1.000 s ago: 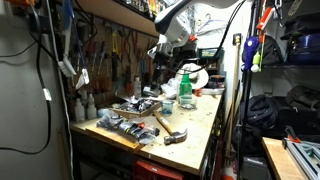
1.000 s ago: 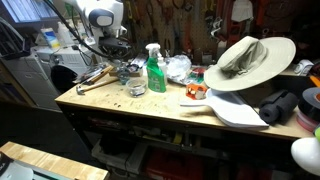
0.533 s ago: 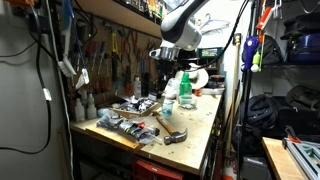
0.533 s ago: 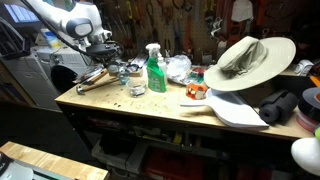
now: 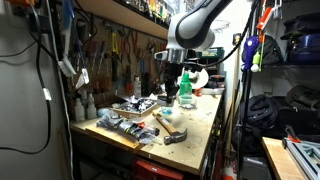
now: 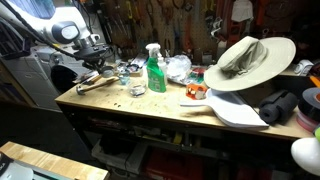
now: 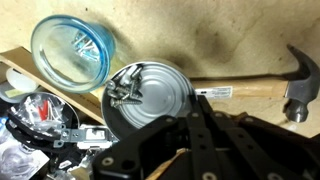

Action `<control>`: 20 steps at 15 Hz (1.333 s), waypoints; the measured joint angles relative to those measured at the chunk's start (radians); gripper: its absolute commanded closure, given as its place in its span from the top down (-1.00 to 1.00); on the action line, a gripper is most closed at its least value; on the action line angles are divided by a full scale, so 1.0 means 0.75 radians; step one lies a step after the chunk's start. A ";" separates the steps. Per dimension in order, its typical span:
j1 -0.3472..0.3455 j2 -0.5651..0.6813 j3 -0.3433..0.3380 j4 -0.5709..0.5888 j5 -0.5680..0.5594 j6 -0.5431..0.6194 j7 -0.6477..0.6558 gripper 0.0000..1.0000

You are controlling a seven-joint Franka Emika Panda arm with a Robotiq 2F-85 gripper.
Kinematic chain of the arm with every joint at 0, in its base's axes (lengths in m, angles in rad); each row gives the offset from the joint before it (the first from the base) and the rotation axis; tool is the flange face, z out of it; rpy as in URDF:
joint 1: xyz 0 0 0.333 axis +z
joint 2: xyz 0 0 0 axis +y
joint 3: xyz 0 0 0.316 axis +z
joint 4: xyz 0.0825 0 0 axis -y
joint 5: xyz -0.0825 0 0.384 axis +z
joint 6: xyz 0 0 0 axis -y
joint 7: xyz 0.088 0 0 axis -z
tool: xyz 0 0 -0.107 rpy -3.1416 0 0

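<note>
My gripper (image 7: 197, 100) is shut, its two black fingers pressed together with the thin rim of a metal tin between them. It hangs above the workbench, its tips holding the rim of the open metal tin (image 7: 150, 95) with screws inside. A clear glass jar (image 7: 70, 50) stands beyond the tin. A claw hammer (image 7: 252, 92) with a wooden handle lies beside the tin. In both exterior views the gripper (image 5: 172, 82) (image 6: 100, 52) hovers over the cluttered end of the bench, close to a green spray bottle (image 5: 185, 92) (image 6: 155, 70).
Loose tools and packets (image 7: 40, 120) crowd the bench end under the arm. A wide-brimmed hat (image 6: 248, 60) and a white dustpan (image 6: 235, 110) lie at the other end. Hanging tools line the back wall (image 6: 180, 25). A shelf (image 5: 300, 60) stands beside the bench.
The arm has swung across and come lower over the bench end with the hammer. The fingers have stayed shut.
</note>
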 measured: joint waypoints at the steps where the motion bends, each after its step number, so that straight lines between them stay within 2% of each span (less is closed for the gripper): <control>1: 0.006 -0.011 -0.004 -0.015 -0.027 -0.016 0.037 -0.98; 8: 0.018 -0.020 -0.030 -0.048 -0.146 -0.099 0.211 -0.98; 18: 0.018 0.067 -0.080 -0.048 -0.141 -0.091 0.221 -0.98; 19: 0.018 0.078 -0.080 -0.047 -0.139 -0.084 0.220 -0.44; 20: 0.018 0.089 -0.080 -0.046 -0.133 -0.071 0.217 -0.39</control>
